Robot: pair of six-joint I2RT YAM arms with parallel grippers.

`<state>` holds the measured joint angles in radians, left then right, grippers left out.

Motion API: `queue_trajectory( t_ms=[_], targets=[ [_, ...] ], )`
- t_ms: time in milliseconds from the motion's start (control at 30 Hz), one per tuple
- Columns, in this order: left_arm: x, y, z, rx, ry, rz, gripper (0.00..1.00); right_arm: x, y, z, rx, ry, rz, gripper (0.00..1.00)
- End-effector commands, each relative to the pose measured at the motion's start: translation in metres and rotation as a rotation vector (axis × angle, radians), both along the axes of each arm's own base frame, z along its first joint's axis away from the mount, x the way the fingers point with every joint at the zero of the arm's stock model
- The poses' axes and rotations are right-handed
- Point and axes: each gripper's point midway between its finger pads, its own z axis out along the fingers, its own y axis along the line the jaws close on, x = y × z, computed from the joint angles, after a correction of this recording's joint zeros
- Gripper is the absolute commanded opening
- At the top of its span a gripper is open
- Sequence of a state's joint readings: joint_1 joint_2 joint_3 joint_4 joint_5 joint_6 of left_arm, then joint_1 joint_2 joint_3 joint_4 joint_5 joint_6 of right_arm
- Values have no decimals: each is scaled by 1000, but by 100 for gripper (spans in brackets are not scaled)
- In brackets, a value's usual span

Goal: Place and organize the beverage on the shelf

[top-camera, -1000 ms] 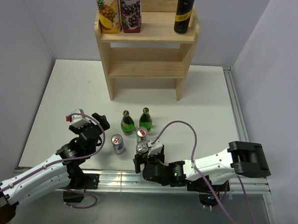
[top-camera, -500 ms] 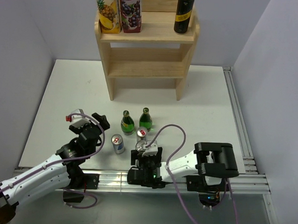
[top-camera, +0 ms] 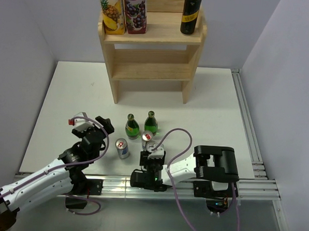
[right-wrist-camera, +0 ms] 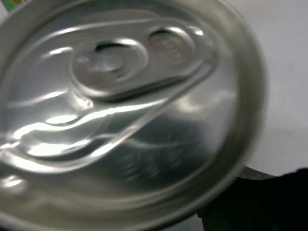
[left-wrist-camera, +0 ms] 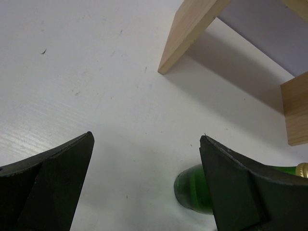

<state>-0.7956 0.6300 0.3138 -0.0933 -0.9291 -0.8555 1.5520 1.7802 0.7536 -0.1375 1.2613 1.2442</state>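
Note:
The wooden shelf [top-camera: 149, 68] stands at the back, with two juice cartons [top-camera: 123, 10] and a black can [top-camera: 190, 14] on its top tier. On the table are two green bottles [top-camera: 132, 128] [top-camera: 151, 123], a red-topped can [top-camera: 147, 136], a blue-and-silver can [top-camera: 122, 148] and a silver can [top-camera: 152, 145]. My right gripper [top-camera: 152, 149] is shut on the silver can; its lid [right-wrist-camera: 120, 110] fills the right wrist view. My left gripper [left-wrist-camera: 147, 187] is open and empty, with a green bottle [left-wrist-camera: 192, 190] beside its right finger [left-wrist-camera: 250, 192].
The shelf's lower tier holds nothing. Its legs [left-wrist-camera: 192, 33] stand ahead of the left gripper. The right arm's purple cable [top-camera: 181, 143] loops over the table near the cans. A metal rail [top-camera: 244, 125] runs along the table's right edge.
The right arm has come down a little over the silver can, and its jaws have closed in on it. The left arm has not moved.

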Motion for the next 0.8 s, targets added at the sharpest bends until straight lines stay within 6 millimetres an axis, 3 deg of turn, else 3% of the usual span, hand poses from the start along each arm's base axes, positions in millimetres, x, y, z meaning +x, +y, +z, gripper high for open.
queue_trajectory(
  t_ms=[0, 67, 167, 200, 267, 433, 500, 600, 700, 767],
  targets=[
    [2, -2, 9, -31, -29, -2, 99, 10, 0, 16, 49, -49, -32, 62],
    [2, -2, 8, -30, -28, -2, 99, 10, 4, 16, 43, -41, -27, 55],
    [2, -2, 8, -25, -24, 0, 99, 10, 6, 13, 35, -25, -20, 30],
    [2, -2, 8, -28, -25, -1, 99, 10, 7, 13, 45, -21, -22, 11],
    [2, -2, 9, -30, -27, -1, 99, 9, 2, 15, 32, -17, -36, 1],
    [1, -2, 9, -33, -30, -1, 99, 1, -24, 37, 28, -34, -91, 0],
    [2, -1, 8, -29, -29, 1, 99, -10, -22, 52, 66, -37, -76, 0],
    [2, -1, 8, -28, -27, 0, 99, -18, -37, 84, -29, -76, -54, 0],
    [2, -2, 8, -27, -26, -3, 99, -20, -33, 123, -37, -115, -37, 0],
    [2, -2, 8, -25, -24, -3, 99, -20, -20, 153, -27, -135, -16, 0]
  ],
)
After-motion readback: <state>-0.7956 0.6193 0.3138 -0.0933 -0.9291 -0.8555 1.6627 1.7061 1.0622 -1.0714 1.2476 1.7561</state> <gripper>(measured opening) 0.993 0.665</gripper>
